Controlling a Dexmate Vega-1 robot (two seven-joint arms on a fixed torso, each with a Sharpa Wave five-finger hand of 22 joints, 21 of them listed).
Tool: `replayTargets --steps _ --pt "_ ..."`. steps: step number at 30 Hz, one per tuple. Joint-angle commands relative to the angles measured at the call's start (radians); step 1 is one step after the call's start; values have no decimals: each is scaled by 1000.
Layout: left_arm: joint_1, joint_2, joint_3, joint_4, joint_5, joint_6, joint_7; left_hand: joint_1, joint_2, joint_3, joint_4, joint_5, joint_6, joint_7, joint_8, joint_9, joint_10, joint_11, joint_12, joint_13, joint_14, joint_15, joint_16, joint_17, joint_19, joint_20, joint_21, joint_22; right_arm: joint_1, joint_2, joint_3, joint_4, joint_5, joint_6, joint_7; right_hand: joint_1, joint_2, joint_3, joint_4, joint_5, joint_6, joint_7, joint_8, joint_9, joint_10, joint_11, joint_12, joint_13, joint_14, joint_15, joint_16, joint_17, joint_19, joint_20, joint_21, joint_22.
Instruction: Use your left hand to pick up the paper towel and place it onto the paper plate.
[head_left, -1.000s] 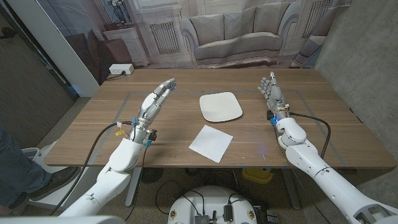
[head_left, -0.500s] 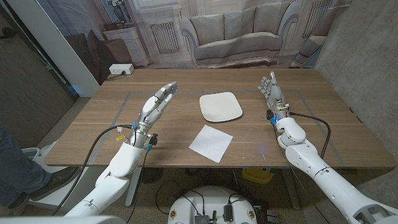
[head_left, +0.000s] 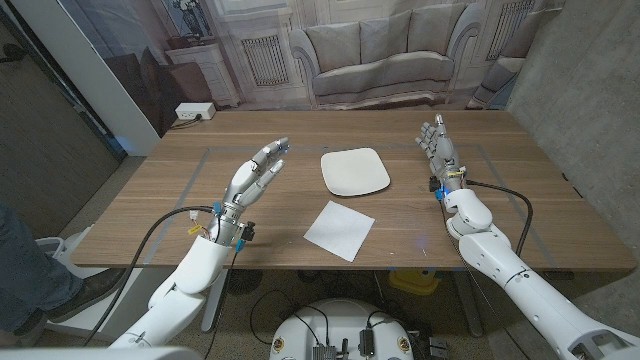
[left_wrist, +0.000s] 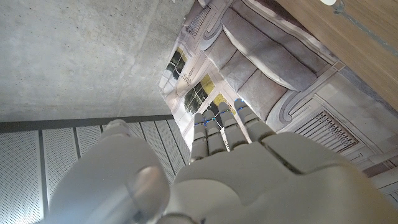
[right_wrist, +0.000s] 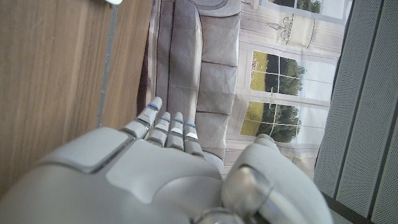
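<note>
One paper towel (head_left: 339, 229) lies near of one paper plate (head_left: 354, 171). Left hand (head_left: 254, 172) hovers with fingers spread, empty; right hand (head_left: 438, 147) stands likewise, empty.

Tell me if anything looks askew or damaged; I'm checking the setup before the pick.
Nothing looks damaged or spilled. The paper towel lies flat, turned diamond-wise to the table's edge, just short of the paper plate. The left hand is raised and empty.
</note>
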Motion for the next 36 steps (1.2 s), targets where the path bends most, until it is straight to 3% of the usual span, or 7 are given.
replayTargets --steps 1,14,36 --pt "45 -8 -26 -40 111 29 58 12 -1 0 -3 8 13 0 6 3 14 -3 8 6 10 -18 4 6 13 -10 5 6 1 -4 -2 -5 0 -6 3 5 3 0 -6 -2 12 -1 5 3 5 -1 4 3 6 0 3 0 8 -23 -2 2" --pt "68 -17 -37 -86 320 105 177 20 -2 -2 -7 15 36 -8 10 3 27 -13 7 6 25 -24 6 6 21 -12 4 6 17 -1 -7 6 -4 -10 8 7 5 0 -9 -4 16 -2 6 3 9 -3 5 3 9 -2 3 1 12 -21 -6 3" --pt "102 58 -1 -197 537 276 332 32 -1 -4 -13 25 58 -16 10 4 48 -21 7 6 42 -36 5 6 33 -16 2 6 7 -8 -2 3 2 -6 15 8 6 -2 -11 -7 18 -3 5 3 12 -2 5 3 12 1 2 1 16 -21 -14 3"
